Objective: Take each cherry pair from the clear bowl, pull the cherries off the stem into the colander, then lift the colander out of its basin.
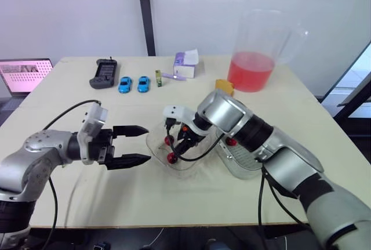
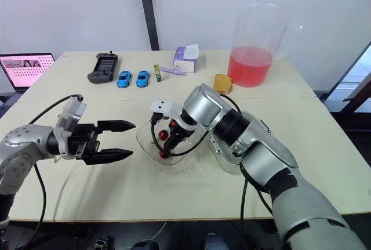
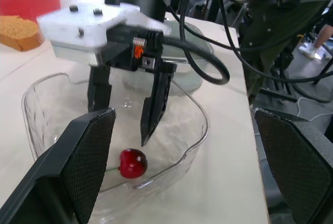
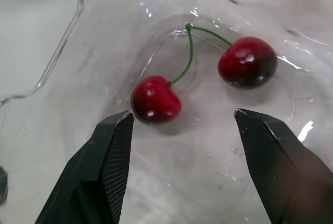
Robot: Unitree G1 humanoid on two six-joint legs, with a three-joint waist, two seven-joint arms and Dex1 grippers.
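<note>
The clear bowl (image 1: 191,167) sits mid-table, and a cherry pair (image 4: 155,100) joined by a green stem (image 4: 190,52) lies on its bottom. My right gripper (image 1: 181,147) reaches down into the bowl, open, with its fingers (image 4: 104,167) straddling the pair just above it and touching nothing. My left gripper (image 1: 148,144) hovers open just left of the bowl, higher than its rim and holding nothing. Immediately right of the bowl, partly behind my right arm, is the colander in its basin (image 1: 243,166), with a red cherry (image 1: 231,141) inside.
At the back right stands a big pitcher of red liquid (image 1: 252,58), with a tan sponge (image 1: 225,86) near it. Along the back are a tissue box (image 1: 185,64), two blue toy cars (image 1: 125,84), a black controller (image 1: 104,74) and a laptop (image 1: 23,75).
</note>
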